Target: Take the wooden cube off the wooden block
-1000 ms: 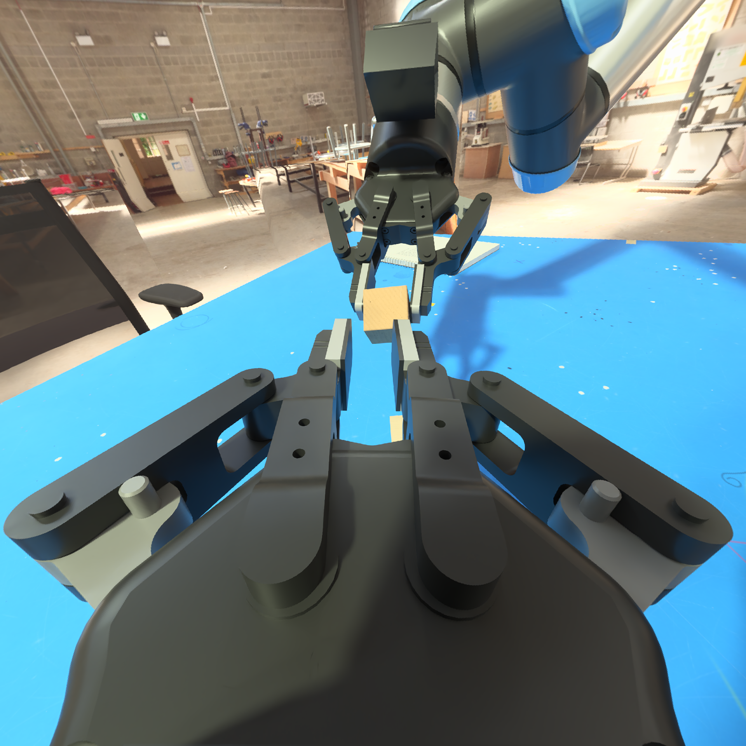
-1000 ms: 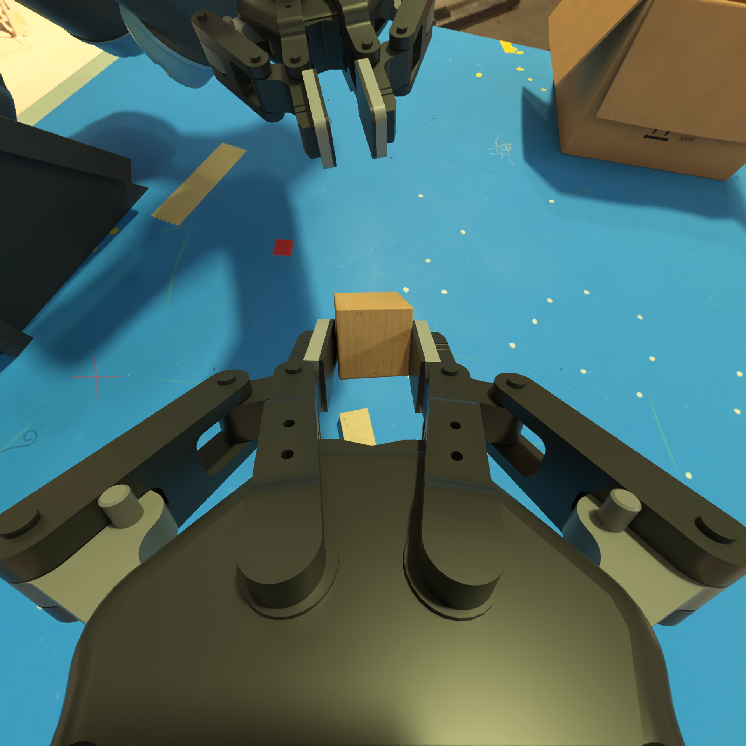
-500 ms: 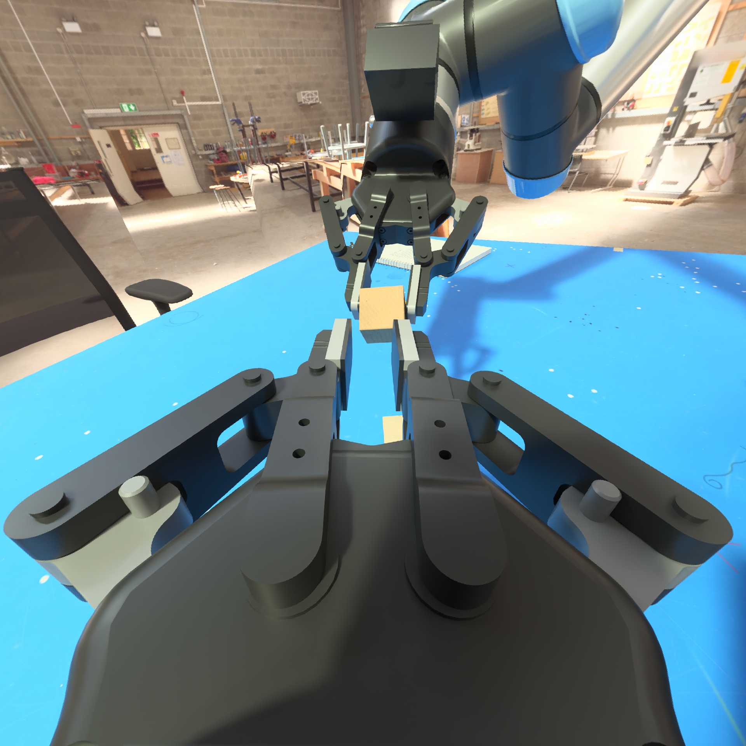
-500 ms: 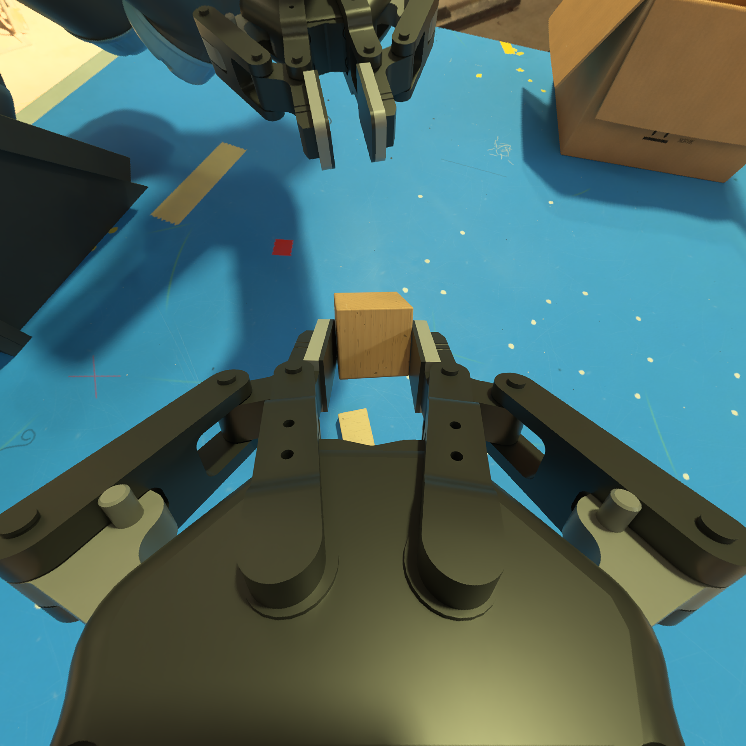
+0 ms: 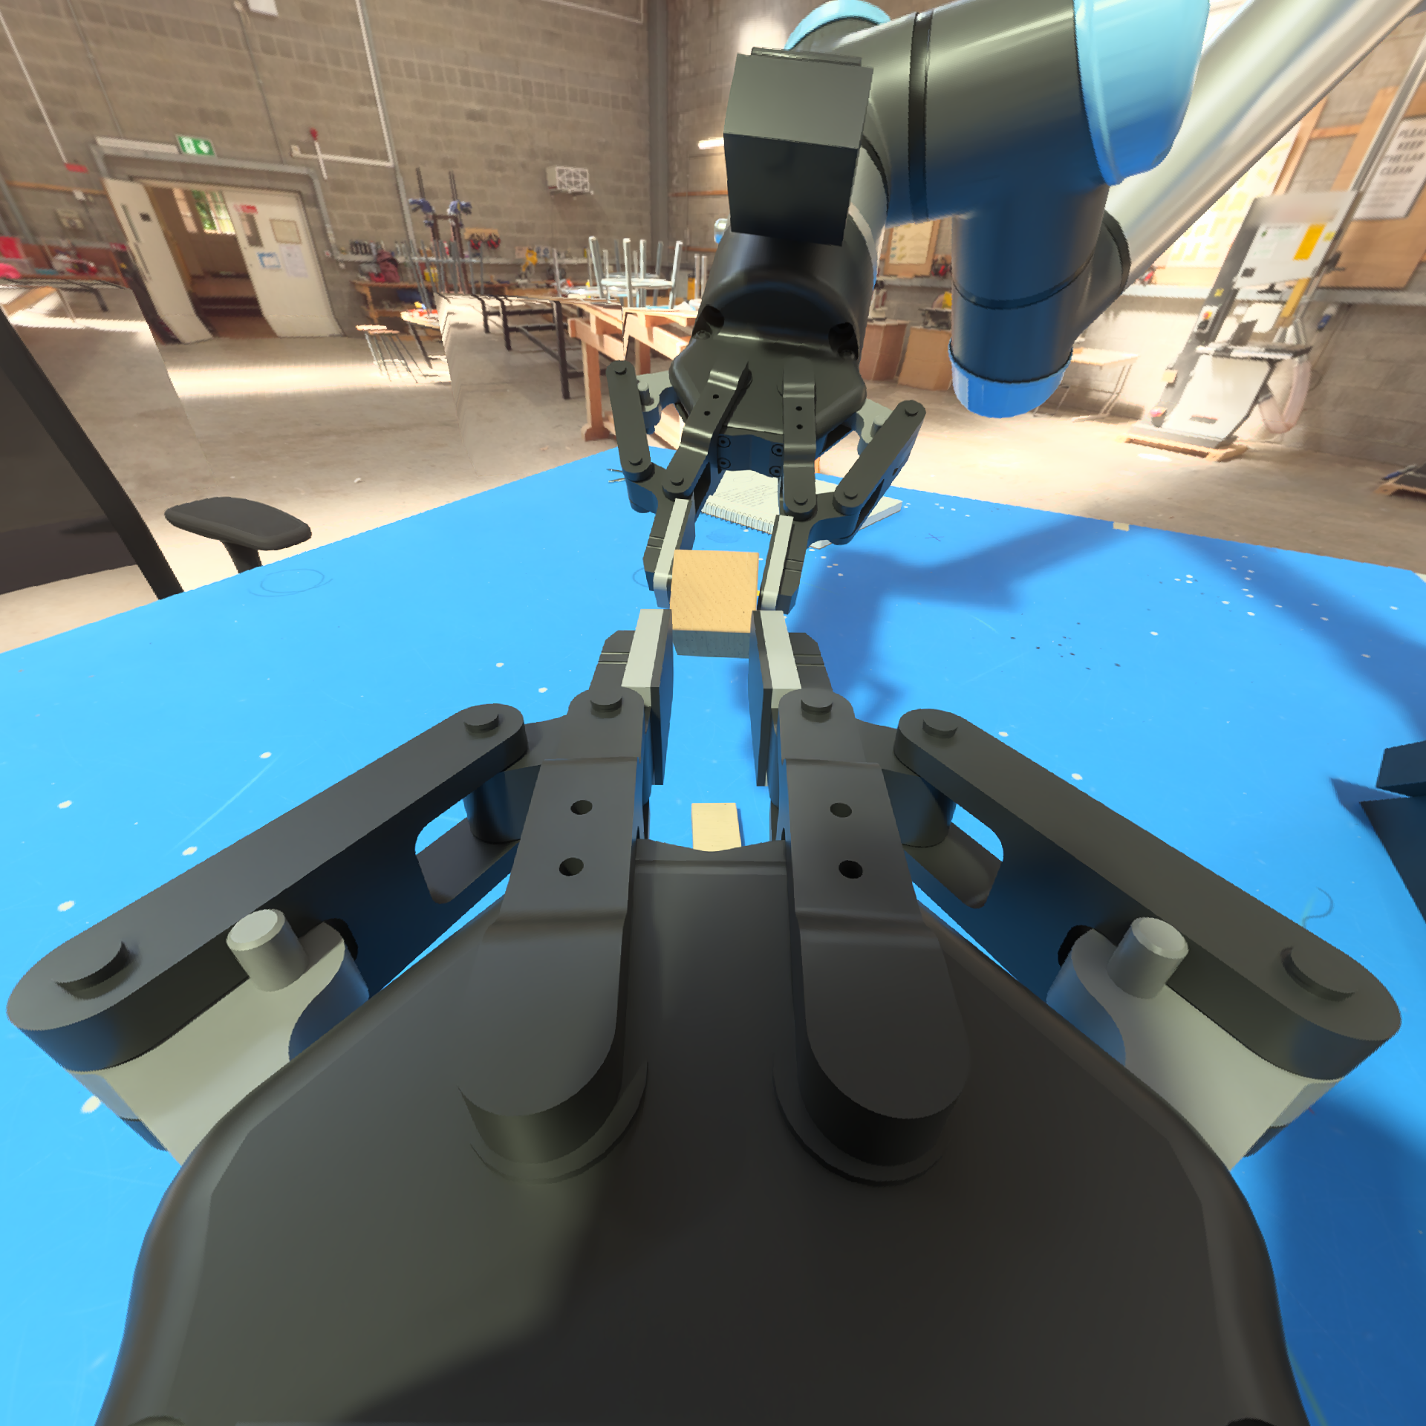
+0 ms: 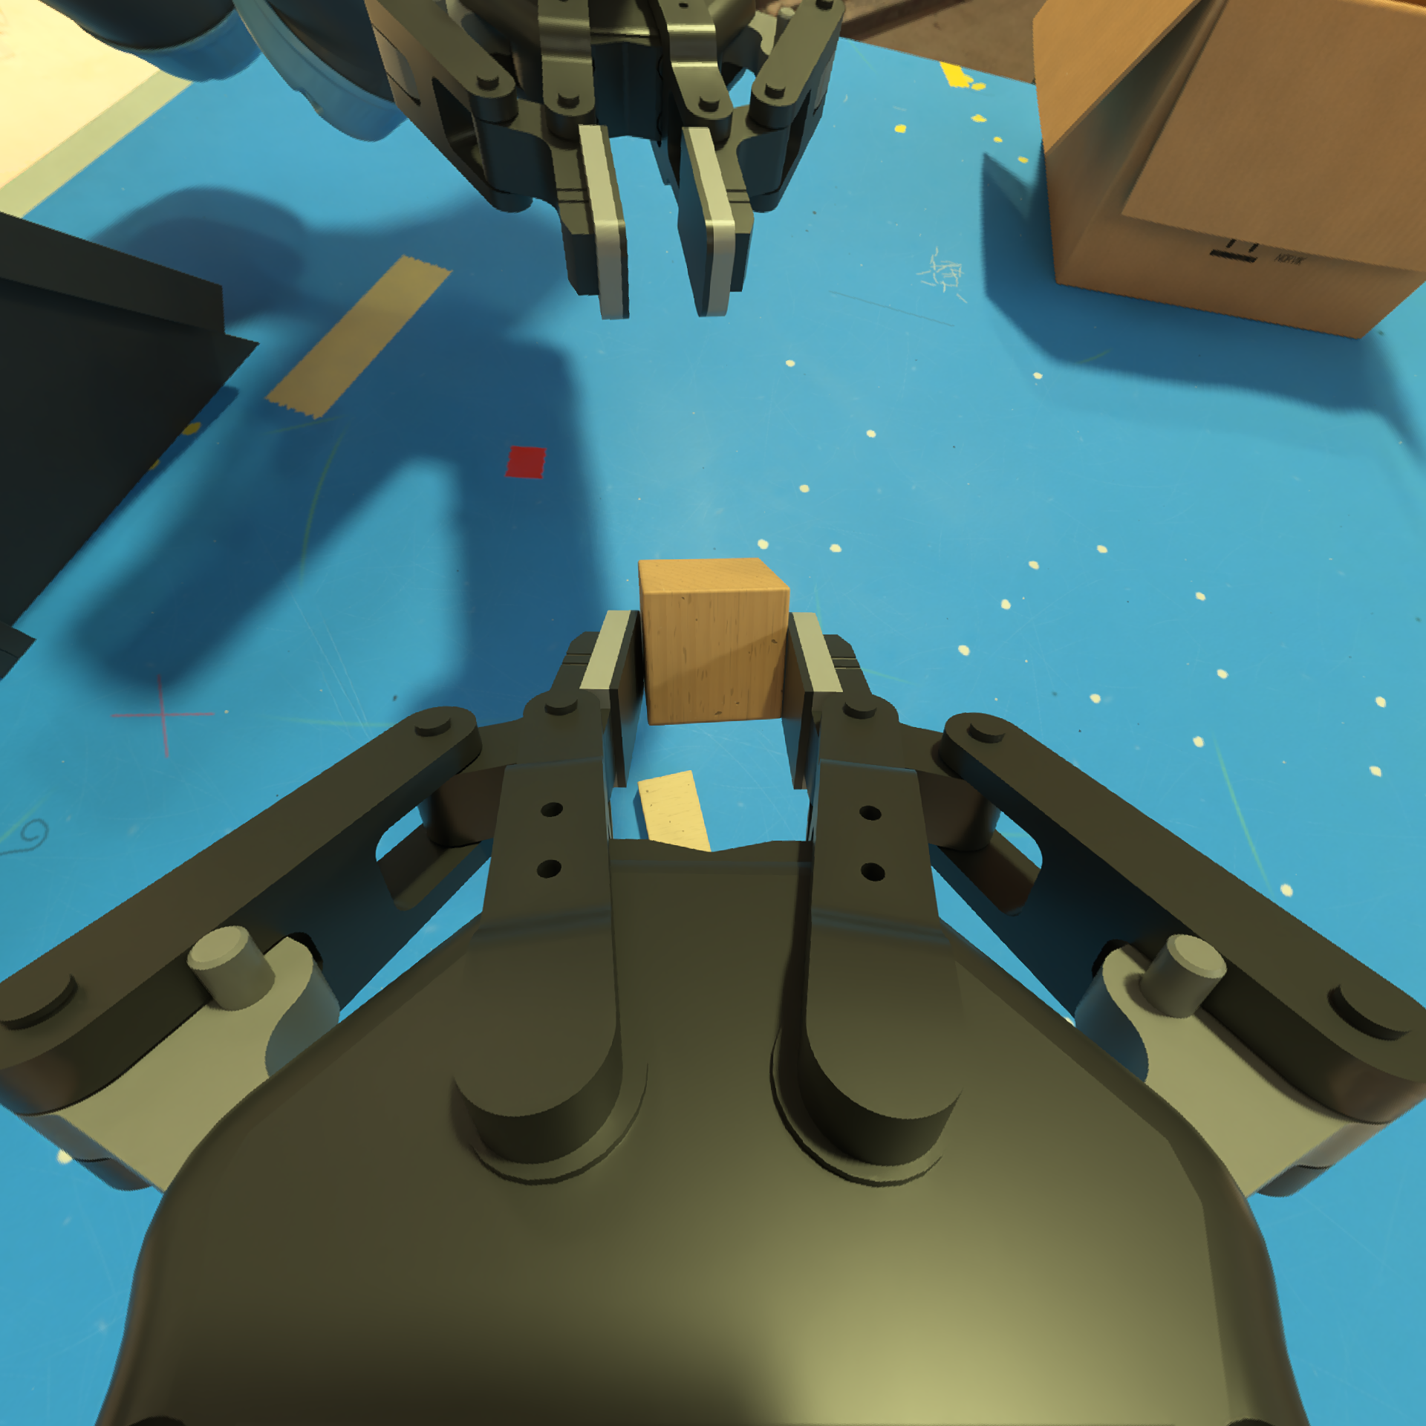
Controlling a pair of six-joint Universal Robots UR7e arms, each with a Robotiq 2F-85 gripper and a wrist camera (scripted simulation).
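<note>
- The blue table (image 6: 1003,478) fills the right wrist view, speckled with pale dots.
- A cardboard box (image 6: 1235,154) stands at the far right of that view, on the table.
- A dark flat panel (image 6: 92,370) lies at the left edge.
- The right gripper (image 6: 714,664) has its two pads pressed against opposite sides of the wooden cube (image 6: 714,640), which it holds clear of the table.
- The left gripper (image 6: 664,301) faces it from the far side, tips well apart from the cube in the right wrist view; its fingers (image 6: 613,231) stand a narrow gap apart with nothing between them.
- In the left wrist view the cube (image 5: 714,594) sits just beyond the left gripper (image 5: 710,656), clamped by the right gripper (image 5: 718,594).
- The wooden block (image 6: 673,810), pale and flat, lies on the table below the cube, mostly hidden behind the right gripper's body; it also shows in the left wrist view (image 5: 714,826).
- A strip of tan tape (image 6: 359,336) lies far left.
- A small red square (image 6: 525,461) marks the table near it.
</note>
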